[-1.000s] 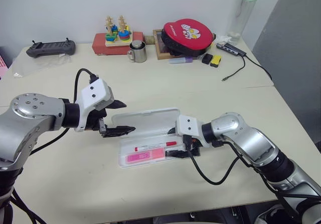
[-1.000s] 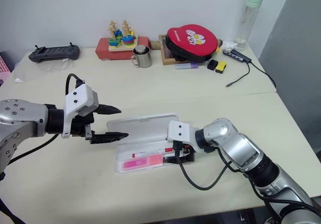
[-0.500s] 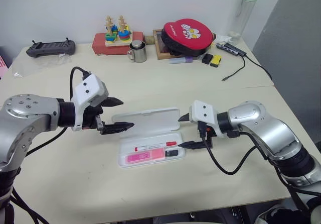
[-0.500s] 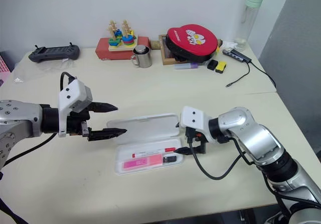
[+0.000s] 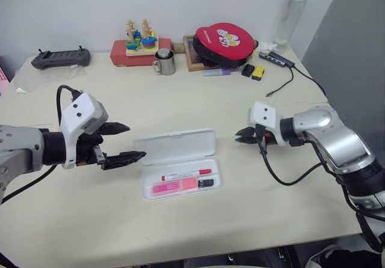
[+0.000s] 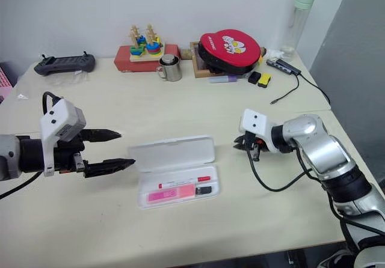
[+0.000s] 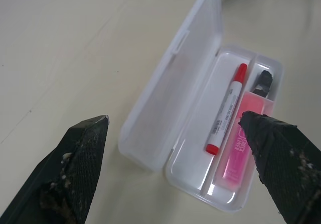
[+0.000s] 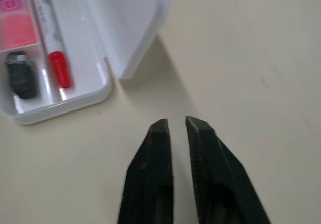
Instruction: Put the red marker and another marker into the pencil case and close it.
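Cream tabletop (image 5: 198, 232) is set against a white wall, clutter kept at its far edge. At centre the pencil case (image 5: 180, 163) lies open — the red marker (image 5: 186, 174) and pink highlighter (image 5: 174, 186) inside, beside a small dark piece, perhaps a cap. Left gripper (image 5: 122, 142) is spread; right gripper (image 5: 242, 134) pressed together, empty.

Along the far edge of the pale bench (image 5: 180, 232) sit a black handheld controller (image 5: 61, 57), a red box (image 5: 139, 53) bearing a colourful stacking toy (image 5: 140, 35), and a steel mug (image 5: 164, 61). A round red case (image 5: 225, 43) leans on a wooden frame (image 5: 194, 53). Farther right stand a tall clear bottle (image 5: 293, 12) and a cabled hub (image 5: 278, 59).
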